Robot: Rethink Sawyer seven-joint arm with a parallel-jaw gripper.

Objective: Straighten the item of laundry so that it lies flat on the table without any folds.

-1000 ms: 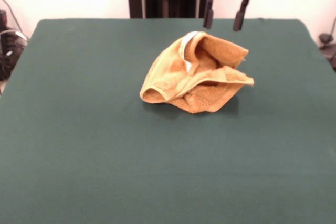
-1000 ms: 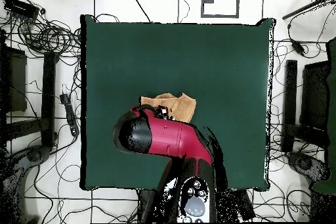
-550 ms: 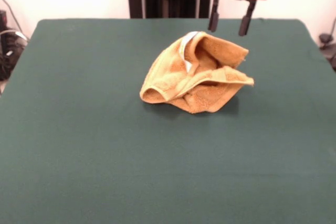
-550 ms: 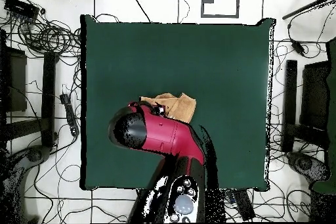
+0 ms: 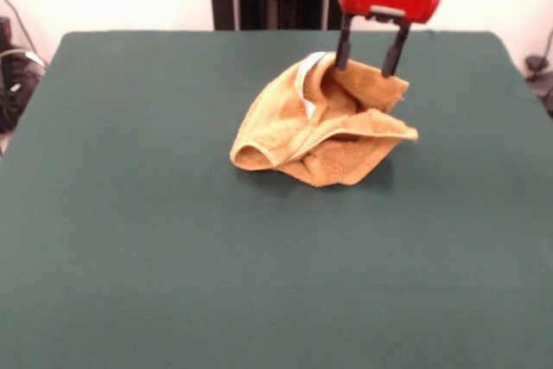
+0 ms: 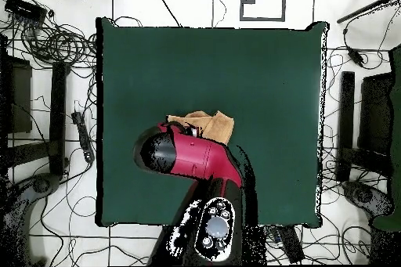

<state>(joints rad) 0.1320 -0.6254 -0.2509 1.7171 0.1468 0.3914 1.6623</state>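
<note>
Towel [image 5: 324, 123] crumpled on table [image 5: 130, 239] | hand [image 5: 367, 66] spread, fingertips just above towel's top

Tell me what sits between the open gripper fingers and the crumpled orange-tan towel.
Nothing: in the front view the gripper, fingers open, hangs just above the top fold of the crumpled orange-tan terry towel.

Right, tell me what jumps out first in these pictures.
The crumpled orange-tan towel heaped just beyond the middle of the dark green table draws the eye first. Right above its far edge hangs the red hand, open, fingertips just above the top folds. From overhead, the red arm covers most of the towel.
</note>
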